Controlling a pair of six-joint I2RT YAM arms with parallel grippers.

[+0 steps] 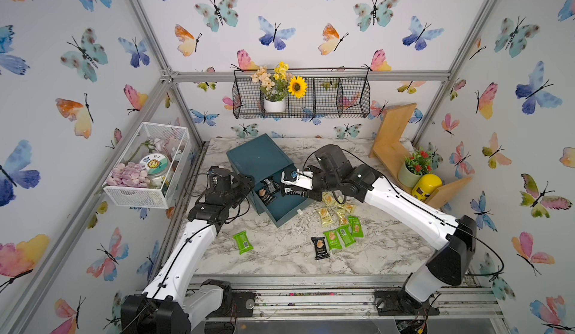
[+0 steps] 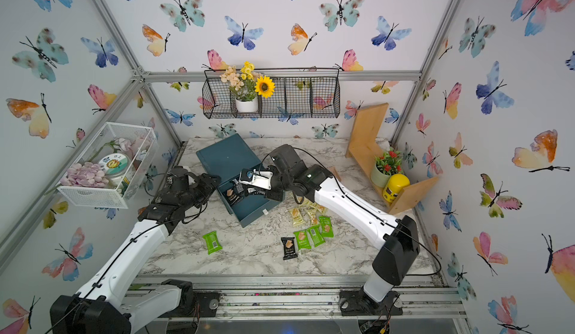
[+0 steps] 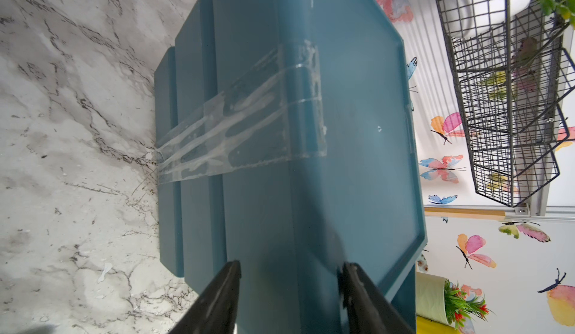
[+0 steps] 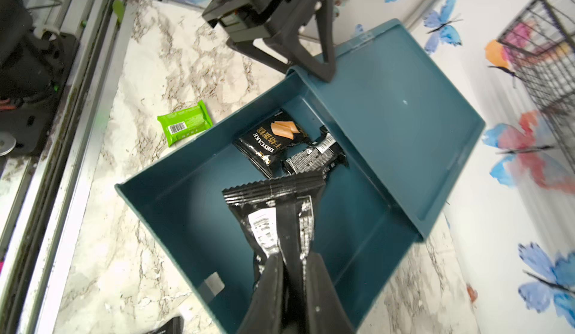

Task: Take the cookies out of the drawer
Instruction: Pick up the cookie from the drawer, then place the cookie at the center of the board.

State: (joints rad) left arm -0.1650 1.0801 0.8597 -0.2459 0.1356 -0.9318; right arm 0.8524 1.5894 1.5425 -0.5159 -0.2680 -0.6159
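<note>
Right end effector (image 4: 294,256) is clenched on a black packet (image 4: 267,211), pinched near one end, with the crimped far edge pointing away from the wrist. The packet hangs over the open drawer (image 4: 186,223) and appears clear of its floor.

Left end effector (image 3: 291,265) sits at a corner of the blue box (image 3: 351,130) that the drawer slides out of. Its jaws stand apart, one on either side of the corner edge. Cannot tell whether they press on it.

Cookies in the drawer: one black packet face up (image 4: 269,141) and one face down beside it (image 4: 314,158), both at the drawer's inner end near the box.

Cookies out on the tabletop (image 1: 280,254):
- yellow packets (image 1: 324,216) and green packets (image 1: 345,235), bunched just beside the drawer's front corner
- a black one (image 1: 320,247) near that bunch
- a lone green packet (image 1: 243,242) off the drawer's front, well apart from the bunch

Step in hand, as judged: carry the held packet out over the drawer's wall and set it down.

To do it well:
- Raise it first so the dangling end clears the wall.
- Travel smoothly, since an end grip probably lets the packet swing.
- Head for bare marble beside the bunch rather than on top of it.
- Let go low, so the slick wrapper does not skid.
- The left arm likely serves best by steadying the box so the drawer does not shift.
- The last two packets lie deep, so a slanted reach from the drawer's open end looks wise.
</note>
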